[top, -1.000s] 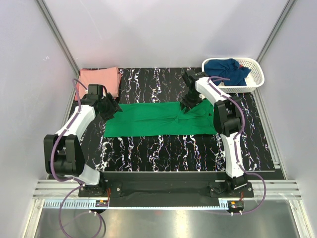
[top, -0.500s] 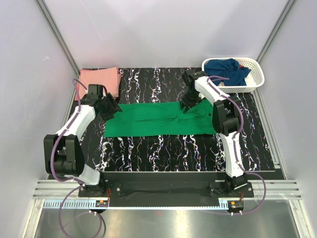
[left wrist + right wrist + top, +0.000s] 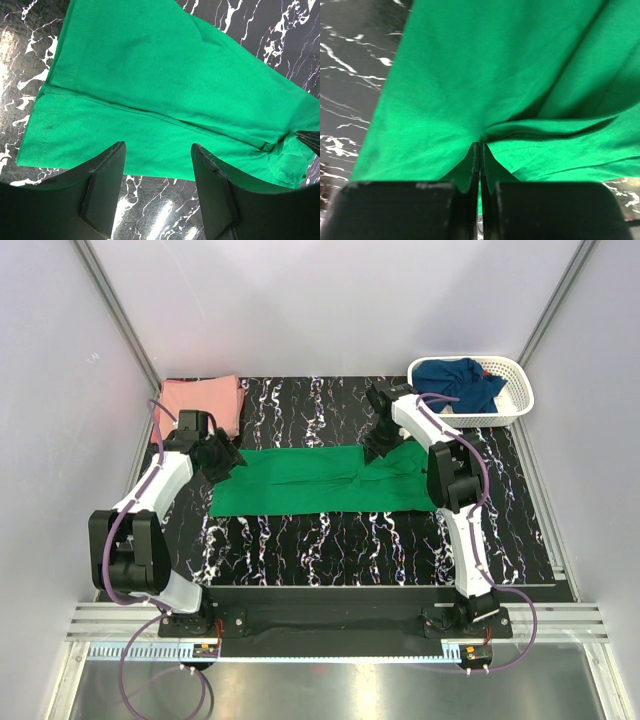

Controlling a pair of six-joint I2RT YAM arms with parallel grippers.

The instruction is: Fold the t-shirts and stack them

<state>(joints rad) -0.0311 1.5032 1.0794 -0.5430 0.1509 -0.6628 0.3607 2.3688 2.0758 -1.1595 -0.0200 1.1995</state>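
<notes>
I see my right gripper [image 3: 480,149] pinched on the green t-shirt [image 3: 470,75].
My left gripper [image 3: 157,150] hangs spread above its other end.

Room to pass: near strip of black marbled mat [image 3: 330,540] btwn green t-shirt [image 3: 300,485] and arm bases [image 3: 460,615], plus far-centre mat btwn salmon t-shirt [image 3: 203,402] (far L) and white lattice basket [image 3: 524,400] w/ navy t-shirt [image 3: 455,380] (far R). In the way: left gripper [image 3: 224,462], jaws apart, at green shirt's L end; right gripper [image 3: 373,448] pinching its far edge; right arm [image 3: 450,475] over its R end. The walls [image 3: 60,440] hem both sides.
</notes>
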